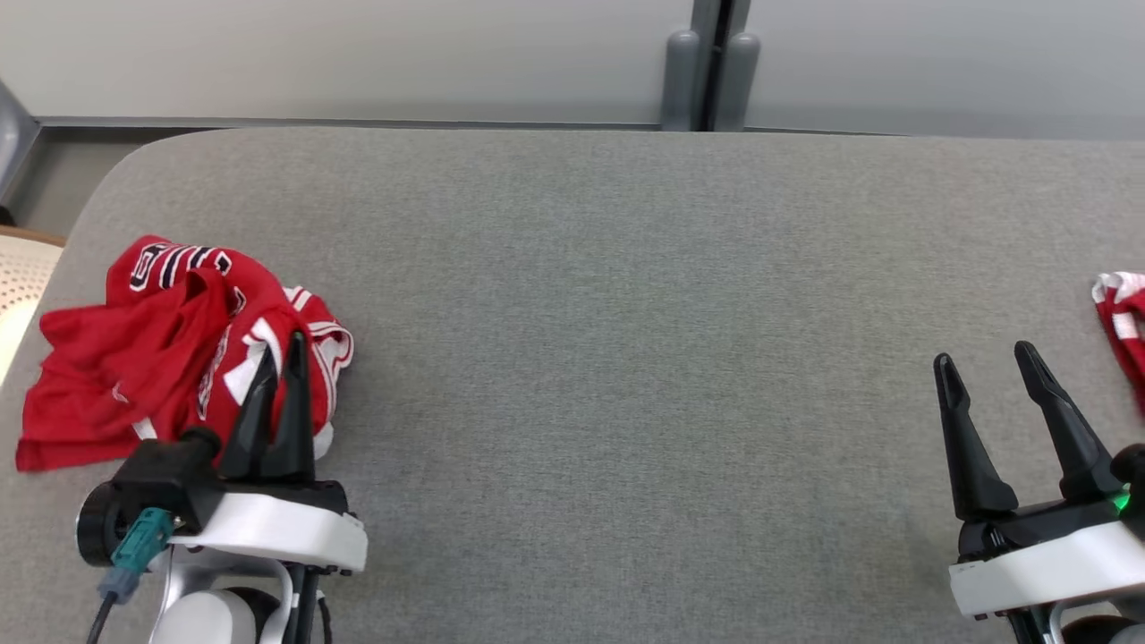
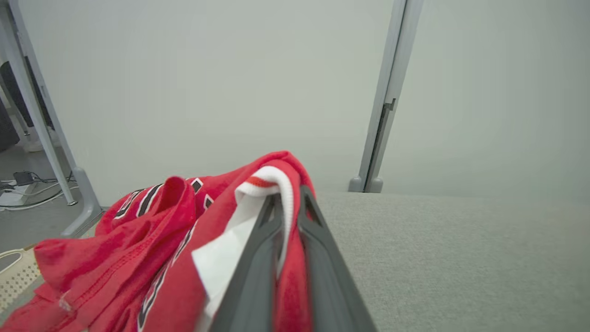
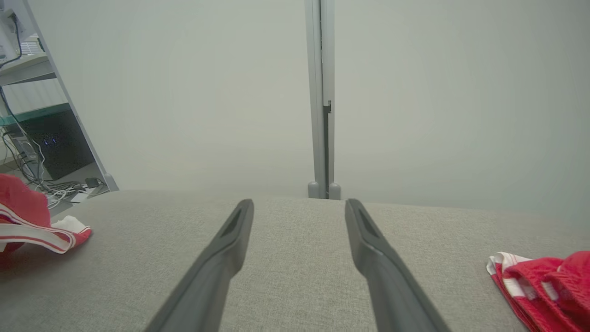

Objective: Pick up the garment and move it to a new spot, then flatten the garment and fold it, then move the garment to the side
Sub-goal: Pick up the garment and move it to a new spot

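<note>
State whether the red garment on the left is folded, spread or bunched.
Bunched: the garment lies in a crumpled heap, its edge pinched in the left gripper.

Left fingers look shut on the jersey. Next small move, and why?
Probably move the left gripper right, toward the table's middle: it pinches a white-trimmed fold of the crumpled red garment, bunched at the grey table's left end, with bare surface toward the middle.

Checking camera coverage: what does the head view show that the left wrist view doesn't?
Head view adds the open right gripper and a second red garment at the table's right edge. Left wrist view adds floor cables beyond the table. Both: the left gripper shut on the red jersey, the grey table and the partition post.
</note>
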You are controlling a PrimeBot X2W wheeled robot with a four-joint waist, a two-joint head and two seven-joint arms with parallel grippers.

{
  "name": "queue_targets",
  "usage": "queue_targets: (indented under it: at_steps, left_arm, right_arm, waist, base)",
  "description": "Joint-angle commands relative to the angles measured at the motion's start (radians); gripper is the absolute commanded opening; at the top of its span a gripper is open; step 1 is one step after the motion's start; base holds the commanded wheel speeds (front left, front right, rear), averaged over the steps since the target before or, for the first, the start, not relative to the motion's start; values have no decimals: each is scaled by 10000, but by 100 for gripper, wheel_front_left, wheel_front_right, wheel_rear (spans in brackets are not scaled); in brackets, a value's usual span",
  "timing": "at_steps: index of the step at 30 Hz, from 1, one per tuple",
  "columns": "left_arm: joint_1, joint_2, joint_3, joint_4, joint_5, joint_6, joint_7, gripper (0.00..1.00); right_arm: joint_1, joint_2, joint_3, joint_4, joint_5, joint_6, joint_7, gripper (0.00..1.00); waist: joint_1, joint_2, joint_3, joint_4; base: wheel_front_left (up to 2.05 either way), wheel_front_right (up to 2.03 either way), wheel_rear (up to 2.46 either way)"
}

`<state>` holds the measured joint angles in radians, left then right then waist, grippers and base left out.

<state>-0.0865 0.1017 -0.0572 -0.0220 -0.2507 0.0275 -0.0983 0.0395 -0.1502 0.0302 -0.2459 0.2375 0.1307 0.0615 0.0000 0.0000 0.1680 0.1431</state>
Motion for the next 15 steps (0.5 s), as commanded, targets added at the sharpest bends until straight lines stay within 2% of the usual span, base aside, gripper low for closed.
queue_targets:
  at_steps: [1,4,9,15]
  left_arm:
    - [80,-1,-190,-321,96,-42,149,0]
    - [-46,-68,-872,-659,216,-348,523,0]
    - [-873,-235,-2050,-408,210,-920,759,0]
    - [-2243,-376,-3410,48,298,-1254,923,0]
  right_arm:
    - [10,-8,30,15,26,0,-63,100]
    - [-90,56,69,22,66,0,-108,100]
    - [-308,191,222,137,144,0,-298,100]
    - [-664,441,435,485,346,0,-717,100]
  waist:
    - [0,0,-14,-414]
    - [0,0,104,-932]
    - [0,0,512,-2091]
    - [0,0,1328,-3769]
  base:
    - [0,0,0]
    - [0,0,0]
    - [0,0,0]
    - [0,0,0]
